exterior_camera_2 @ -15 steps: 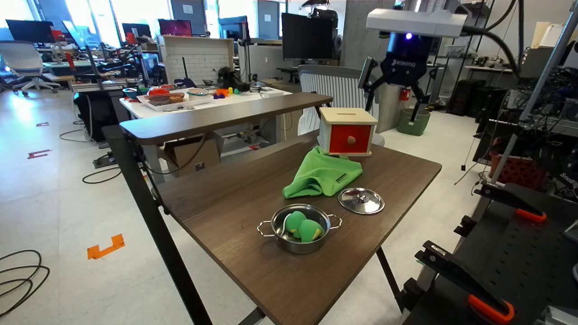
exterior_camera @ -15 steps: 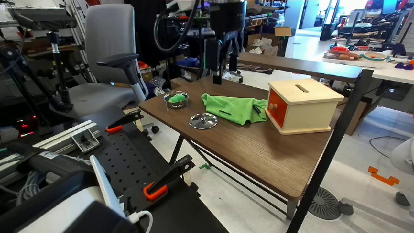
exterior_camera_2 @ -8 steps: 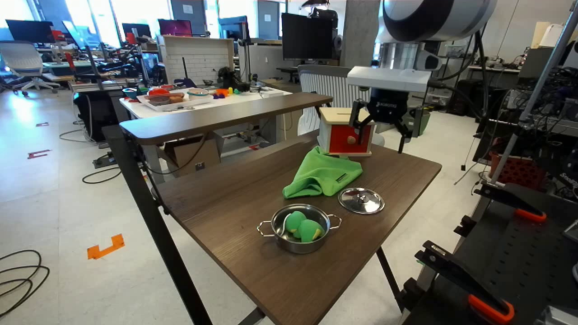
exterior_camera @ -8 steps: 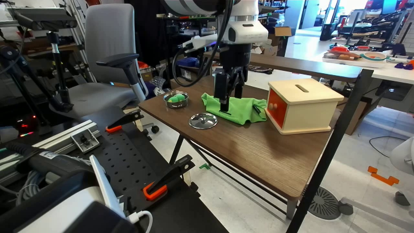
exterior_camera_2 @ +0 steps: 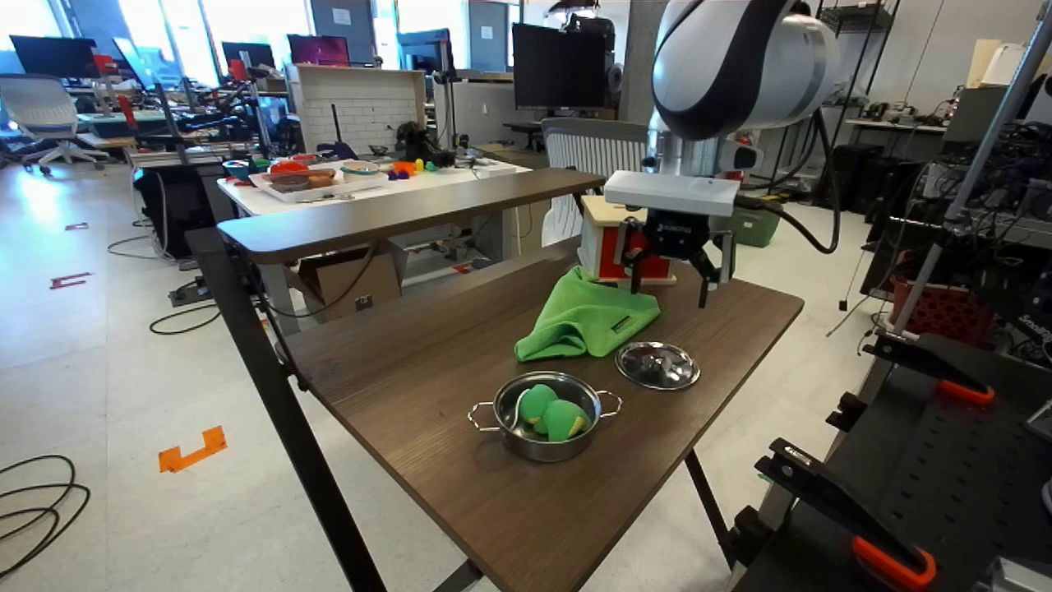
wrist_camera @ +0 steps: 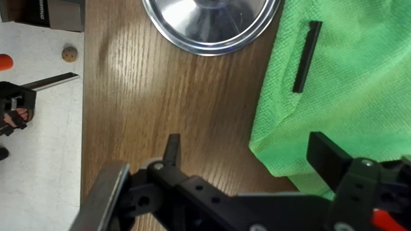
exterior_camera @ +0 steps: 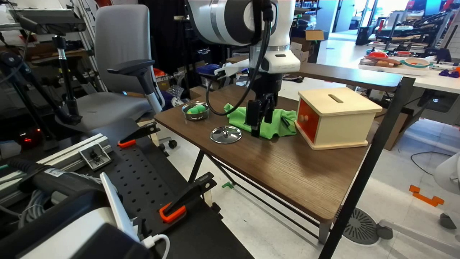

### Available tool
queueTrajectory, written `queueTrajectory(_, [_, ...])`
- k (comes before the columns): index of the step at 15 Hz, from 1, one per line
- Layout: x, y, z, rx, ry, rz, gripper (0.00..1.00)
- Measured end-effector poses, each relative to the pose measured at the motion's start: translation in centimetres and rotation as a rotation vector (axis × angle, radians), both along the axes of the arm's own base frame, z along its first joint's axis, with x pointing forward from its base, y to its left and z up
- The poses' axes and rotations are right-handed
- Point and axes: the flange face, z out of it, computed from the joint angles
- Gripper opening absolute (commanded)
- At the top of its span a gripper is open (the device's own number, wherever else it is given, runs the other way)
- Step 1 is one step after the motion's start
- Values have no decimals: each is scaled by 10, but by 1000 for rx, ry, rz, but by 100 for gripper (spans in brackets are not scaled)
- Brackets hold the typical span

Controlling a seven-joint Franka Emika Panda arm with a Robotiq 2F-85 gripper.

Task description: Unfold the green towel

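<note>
The green towel lies bunched and partly folded on the brown table, seen in both exterior views (exterior_camera: pixel 281 124) (exterior_camera_2: pixel 579 312). It also fills the right side of the wrist view (wrist_camera: pixel 356 80), with a dark tag near its edge. My gripper (exterior_camera: pixel 262 126) points down by the towel's edge; it also shows in an exterior view (exterior_camera_2: pixel 670 294) beside the towel, in front of the wooden box. In the wrist view the gripper (wrist_camera: pixel 245 138) is open and empty. Its right finger is over the towel near a folded corner, its left finger over bare wood. Part of the towel is hidden behind the gripper.
A shiny lid (exterior_camera: pixel 225 133) lies beside the towel, also at the top of the wrist view (wrist_camera: pixel 212 29). A metal pot (exterior_camera_2: pixel 549 450) holds green objects. A wooden box (exterior_camera: pixel 345 126) with a red front stands against the towel's far end. A raised shelf (exterior_camera_2: pixel 427 210) runs along the table.
The arm has come down from high above the table, and the gripper has moved lower and towards the towel's edge near the box. The gripper stays open. The towel has not moved.
</note>
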Motion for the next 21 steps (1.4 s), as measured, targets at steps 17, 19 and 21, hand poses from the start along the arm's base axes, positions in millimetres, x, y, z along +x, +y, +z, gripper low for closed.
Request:
queueTrajectory(17, [20, 11, -21, 17, -9, -8, 0])
queueTrajectory(19, [20, 17, -19, 23, -11, 5, 1])
queueTrajectory(21, [23, 27, -11, 27, -22, 28, 1])
